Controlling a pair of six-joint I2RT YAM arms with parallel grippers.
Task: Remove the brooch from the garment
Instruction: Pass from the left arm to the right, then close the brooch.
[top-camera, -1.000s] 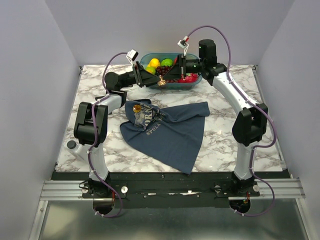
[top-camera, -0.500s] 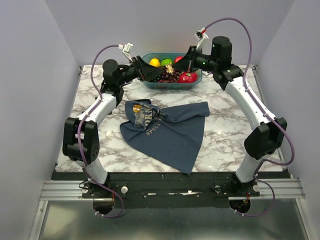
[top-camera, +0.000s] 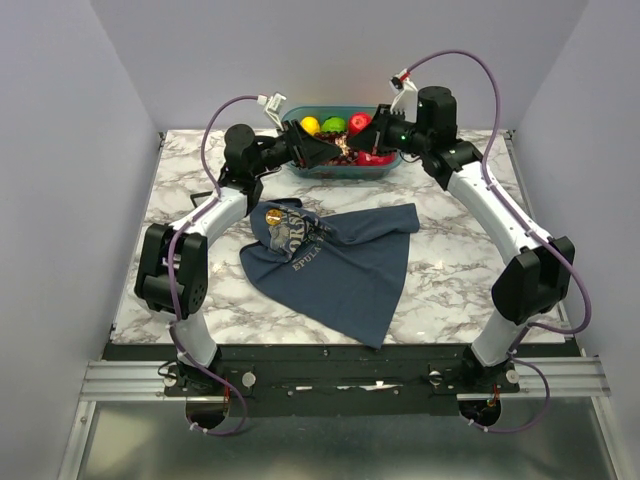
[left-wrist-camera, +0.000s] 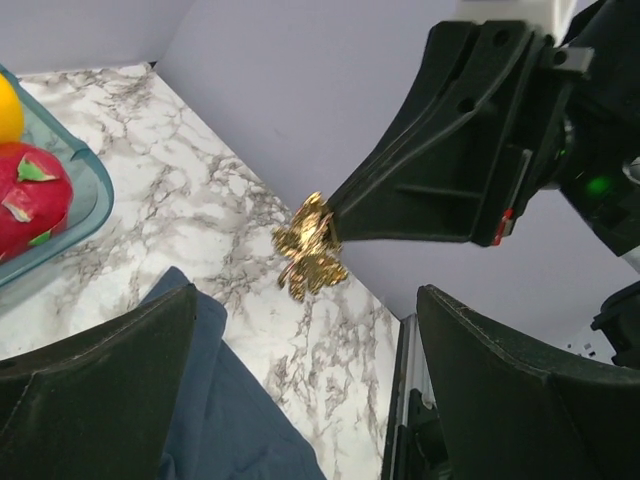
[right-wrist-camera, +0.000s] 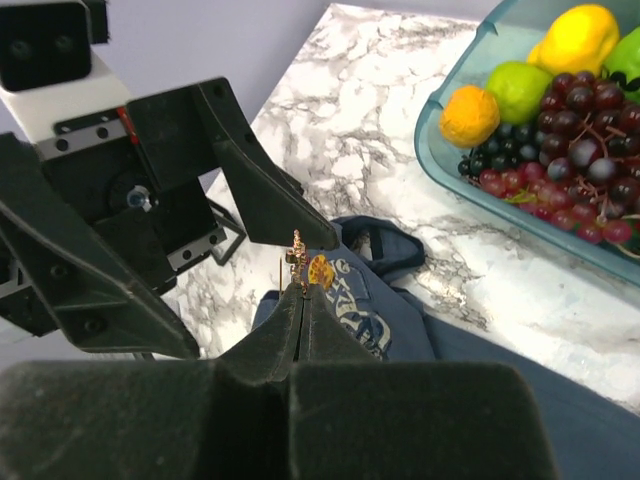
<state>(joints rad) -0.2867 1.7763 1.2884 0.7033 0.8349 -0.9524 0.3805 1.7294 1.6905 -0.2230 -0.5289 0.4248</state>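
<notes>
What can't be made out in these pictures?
- Tiny gold bow-shaped metal brooch: top view, too small, lost between the black jaws.
- Same brooch, right wrist view: edge-on, shape unreadable.
- Dark blue cloth tank top: pale lettering partly hidden by folds, top view.

In the right wrist view we are seeing the brooch (right-wrist-camera: 298, 258) edge-on, too thin to tell its shape. From above, the left gripper (top-camera: 320, 150) and right gripper (top-camera: 355, 150) are hiding part of the fruit bowl (top-camera: 330, 173).
</notes>
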